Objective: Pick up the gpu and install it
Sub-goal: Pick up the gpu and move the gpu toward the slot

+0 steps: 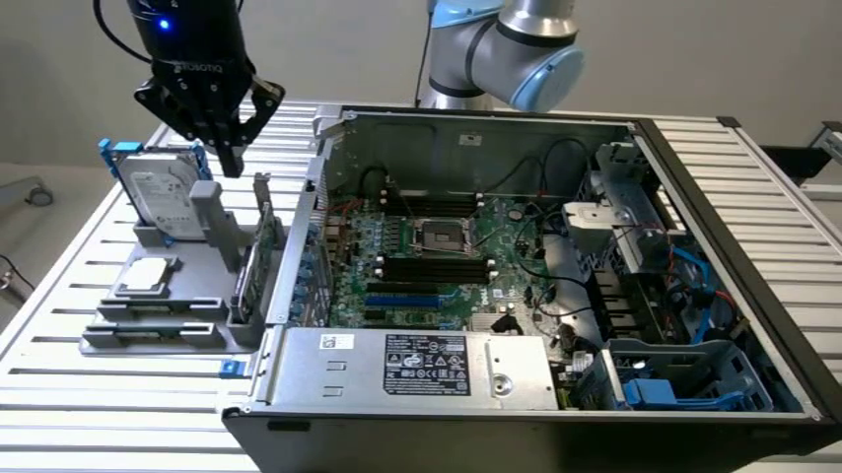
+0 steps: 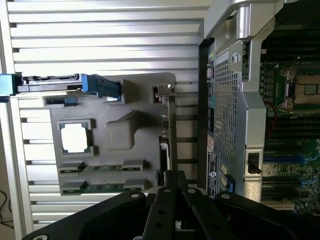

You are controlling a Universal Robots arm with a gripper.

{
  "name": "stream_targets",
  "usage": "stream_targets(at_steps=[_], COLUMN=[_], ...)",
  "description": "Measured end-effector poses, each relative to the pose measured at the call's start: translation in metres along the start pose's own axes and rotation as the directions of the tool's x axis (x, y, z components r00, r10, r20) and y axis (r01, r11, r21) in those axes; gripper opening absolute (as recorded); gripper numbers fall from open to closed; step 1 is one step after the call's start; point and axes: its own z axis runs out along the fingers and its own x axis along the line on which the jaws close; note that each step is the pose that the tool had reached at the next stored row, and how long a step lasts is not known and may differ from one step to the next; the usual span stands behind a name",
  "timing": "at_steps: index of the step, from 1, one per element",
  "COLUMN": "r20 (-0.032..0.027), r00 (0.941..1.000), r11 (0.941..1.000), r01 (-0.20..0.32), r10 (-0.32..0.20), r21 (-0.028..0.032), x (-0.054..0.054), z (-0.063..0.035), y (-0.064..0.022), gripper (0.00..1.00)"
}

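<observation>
The hand (image 1: 233,150) is clenched and empty, above the gpu (image 1: 267,244). The gpu stands in its holder (image 1: 148,340); pickup and installation remain.

Arm (image 1: 526,39): silver joints w/ pale-blue caps, far centre. Gripper (image 1: 232,158): black, white ROBOTIQ lettering, blue LED (image 1: 164,25) lit above it. Black cable (image 1: 110,34) loops at far left. Fingers (image 2: 162,210) black w/ small silver screws.
</observation>
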Motion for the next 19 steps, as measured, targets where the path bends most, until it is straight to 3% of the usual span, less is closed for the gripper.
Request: stream_targets(at_steps=[8, 10, 13, 15, 16, 19], r20=[0.0000, 0.0000, 0.0000, -0.0001, -0.0001, 0.0001], r00=[1.0000, 1.0000, 1.0000, 1.0000, 1.0000, 1.0000], r11=[1.0000, 1.0000, 1.0000, 1.0000, 1.0000, 1.0000], r01=[0.000, 0.000, 0.000, 0.000, 0.000, 0.000], r10=[0.000, 0.000, 0.000, 0.000, 0.000, 0.000], r21=[0.0000, 0.0000, 0.0000, 0.0000, 0.0000, -0.0001], x=[0.000, 0.000, 0.000, 0.000, 0.000, 0.000], z=[0.0000, 0.0000, 0.0005, 0.0040, 0.0058, 0.0113], y=[0.0000, 0.0000, 0.0000, 0.0000, 0.0000, -0.0002], gripper=[0.12, 0.17, 0.36, 0.36, 0.42, 0.42])
